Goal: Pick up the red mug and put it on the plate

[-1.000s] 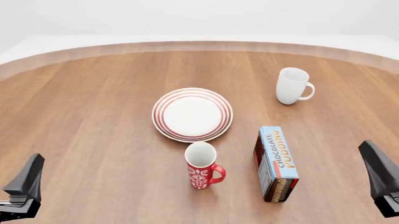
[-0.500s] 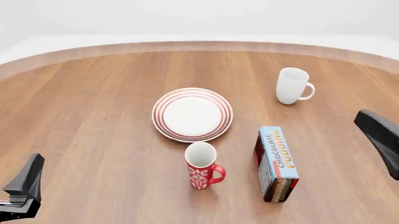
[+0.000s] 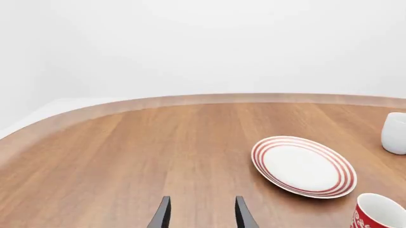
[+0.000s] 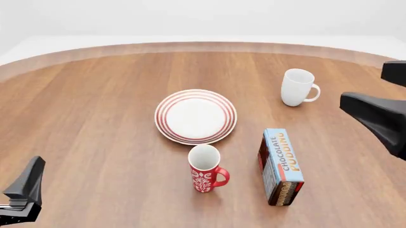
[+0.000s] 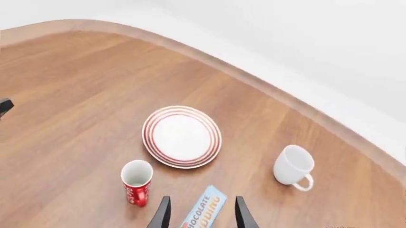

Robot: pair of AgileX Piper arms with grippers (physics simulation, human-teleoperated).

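- Front view, counter [image 4: 95, 109]: I log a round wooden top with a paler rim; its near edge is cut off by the frame.
- Red mug [image 4: 206, 169]: upright near the middle of the counter, on the near side of the plate and just apart from it; white inside, floral band on the body, loop handle toward the right. In the left wrist view only its rim and upper body [image 3: 379, 214] show at the frame corner.
- Plate [image 4: 195, 116]: white with red rings, flat on the counter, nothing on it.
- White mug [image 4: 297, 87]: upright at far right, well apart from the plate, handle to the right. The left wrist view cuts it [image 3: 395, 133] in half at the frame edge.
- Pudding box [image 4: 280, 166]: lying on the counter just right of the red mug, blue face up. In the right wrist view its near end [image 5: 204, 209] is hidden between the fingers and the frame edge.
- Left tool [image 3: 199, 216]: low at the near-left of the counter, holding nothing; its two fingers stand apart with bare wood between them. The front view shows only a dark wedge [image 4: 24, 191].
- Right tool [image 5: 199, 213]: raised above the right side of the counter, looking down on the objects, fingers parted and holding nothing. In the front view I see a dark body [image 4: 379, 118] cut off at the right edge; fingertips hard to make out there.
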